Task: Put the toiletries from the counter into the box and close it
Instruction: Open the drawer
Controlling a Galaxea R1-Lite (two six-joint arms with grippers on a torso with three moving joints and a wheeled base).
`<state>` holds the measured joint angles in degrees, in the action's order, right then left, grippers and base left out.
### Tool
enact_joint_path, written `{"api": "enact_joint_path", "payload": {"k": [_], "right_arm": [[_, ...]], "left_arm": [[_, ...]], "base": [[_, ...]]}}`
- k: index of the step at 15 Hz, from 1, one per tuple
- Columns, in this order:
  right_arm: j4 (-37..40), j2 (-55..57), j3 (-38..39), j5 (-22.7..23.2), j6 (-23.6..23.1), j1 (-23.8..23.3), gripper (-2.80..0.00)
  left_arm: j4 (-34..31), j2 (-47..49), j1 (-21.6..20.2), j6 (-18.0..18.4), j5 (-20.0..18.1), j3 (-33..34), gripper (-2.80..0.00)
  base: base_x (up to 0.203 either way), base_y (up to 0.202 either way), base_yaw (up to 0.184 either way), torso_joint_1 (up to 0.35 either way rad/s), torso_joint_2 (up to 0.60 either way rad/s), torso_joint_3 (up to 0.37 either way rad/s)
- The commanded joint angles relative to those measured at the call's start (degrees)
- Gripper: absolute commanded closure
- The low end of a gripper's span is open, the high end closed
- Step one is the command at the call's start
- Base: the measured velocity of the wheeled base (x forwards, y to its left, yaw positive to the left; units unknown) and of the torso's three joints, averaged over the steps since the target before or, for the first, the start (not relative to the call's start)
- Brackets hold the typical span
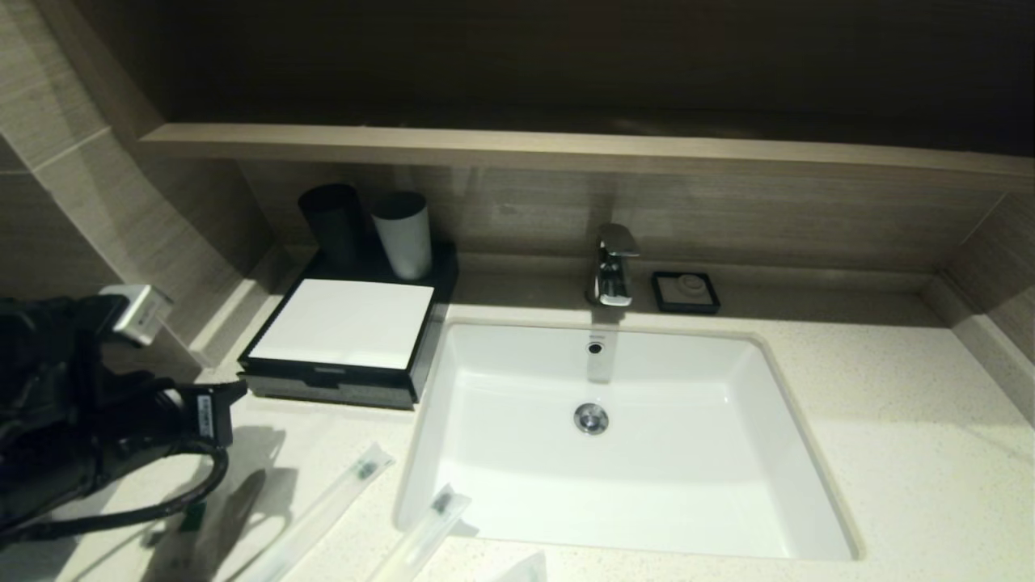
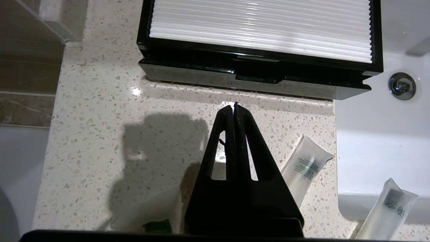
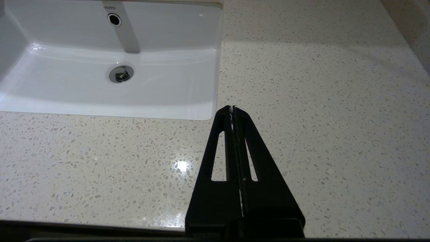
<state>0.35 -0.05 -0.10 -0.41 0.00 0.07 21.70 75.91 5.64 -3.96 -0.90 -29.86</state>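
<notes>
The left claw (image 2: 234, 107) is closed, its two black fingers pressed together with nothing between them; it hangs over the speckled white desk (image 2: 100, 111) just in front of the box (image 2: 258, 72), its tips pointing at the middle of the box's front and apart from it; the box is a flat black case with a ribbed white top panel, and its shallow front drawer sits flush or nearly so with a small notch at the centre. In the head view the left arm (image 1: 89, 404) shows as a dark mass of housing and cable at the near-left of the box (image 1: 340, 339). The toiletries lie on the desk nearer the robot than the box; one translucent sleeve (image 2: 307, 168) rests just beside the claw's fingers on the basin side; a second sleeve (image 2: 386, 208) lies across the basin's front rim; a small sachet with a green mark (image 2: 158, 226) is mostly hidden under the claw's base. The basin (image 1: 614, 436) adjoins the box on its right; a black cup (image 1: 333, 222) and a white cup (image 1: 402, 233) stand on the rear part of the box; a chrome tap (image 1: 613, 265) and a small black soap dish (image 1: 686, 291) stand behind the basin. The right claw (image 3: 232, 107) is closed too, empty, above bare desk off the basin's right near corner.
</notes>
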Motion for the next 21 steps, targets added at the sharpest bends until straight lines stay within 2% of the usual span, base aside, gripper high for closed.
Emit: {"api": "enact_joint_path", "payload": {"k": [1,5,12,21], "right_arm": [[0.00,0.05,0.01,-0.02,0.00,0.01,0.00],[0.00,0.05,0.01,-0.02,0.00,0.01,0.00],[0.00,0.05,0.01,-0.02,0.00,0.01,0.00],[0.00,0.05,0.01,-0.02,0.00,0.01,0.00]], "left_arm": [[1.04,4.66,0.75,-0.11,0.10,-0.92,0.00],[1.07,7.77,0.95,-0.17,0.11,-3.54,0.00],[0.98,9.25,5.62,-0.91,0.11,-3.12,0.00],[1.69,10.50,6.31,-2.42,0.34,-1.43,0.00]], "base": [[0.000,0.000,0.000,0.000,0.00,0.000],[0.000,0.000,0.000,0.000,0.00,0.000],[0.000,0.000,0.000,0.000,0.00,0.000],[0.000,0.000,0.000,0.000,0.00,0.000]]}}
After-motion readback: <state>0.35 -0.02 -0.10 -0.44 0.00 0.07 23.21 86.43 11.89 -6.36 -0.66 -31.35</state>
